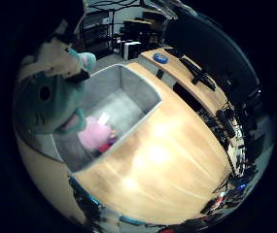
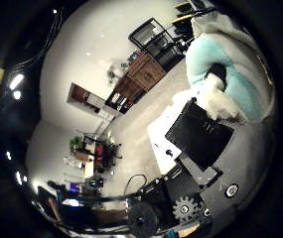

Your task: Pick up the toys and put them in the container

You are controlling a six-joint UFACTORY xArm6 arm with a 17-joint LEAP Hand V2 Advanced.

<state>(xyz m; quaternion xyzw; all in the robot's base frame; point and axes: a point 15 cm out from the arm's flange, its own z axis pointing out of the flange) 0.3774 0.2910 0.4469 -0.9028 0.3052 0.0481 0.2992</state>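
Observation:
A teal and white plush toy (image 1: 45, 97) with a dark eye fills much of the little finger side view, close to my palm. It hangs over one end of a grey fabric container (image 1: 143, 82) that stands on a wooden table (image 1: 167, 160). A pink toy (image 1: 95, 133) lies inside the container, by its near wall. In the thumb side view, black and geared parts of my right hand (image 2: 200, 136) press against the same plush (image 2: 215, 59), with the fingers curled round it.
A second wooden desk behind the container carries a blue object (image 1: 160, 58) and dark equipment (image 1: 196, 73). Dark shelving (image 1: 99, 29) stands farther back. A wooden cabinet (image 2: 141, 74) stands against a white wall.

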